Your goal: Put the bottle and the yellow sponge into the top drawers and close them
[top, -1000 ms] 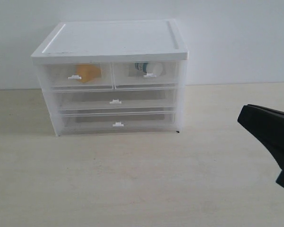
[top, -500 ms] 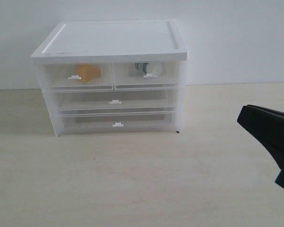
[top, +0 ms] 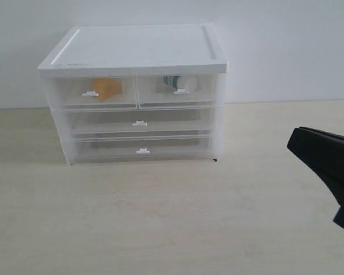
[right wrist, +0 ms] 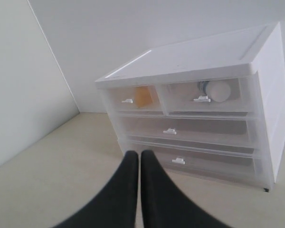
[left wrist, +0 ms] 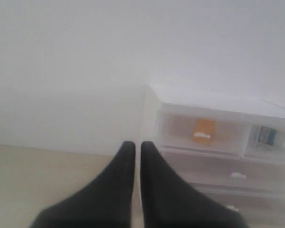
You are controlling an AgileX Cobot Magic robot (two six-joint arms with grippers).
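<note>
In the chest point(top: 135, 94): both top drawers point(top: 136, 91) look pushed flush; the yellow sponge point(top: 108, 87) sits in the left one, the bottle point(top: 180, 83) in the right.
Right end effector point(right wrist: 137, 159): fingers together, holding nothing, well clear in front of the chest.
Left end effector point(left wrist: 134, 148): fingers together, holding nothing, off to the chest's side.
Step in hand: likely just backing away; check both drawer fronts sit even, keep arms off the handles.
Count: one bottle, one sponge, two top drawers, two wide drawers point(top: 139, 135), four handles.
</note>
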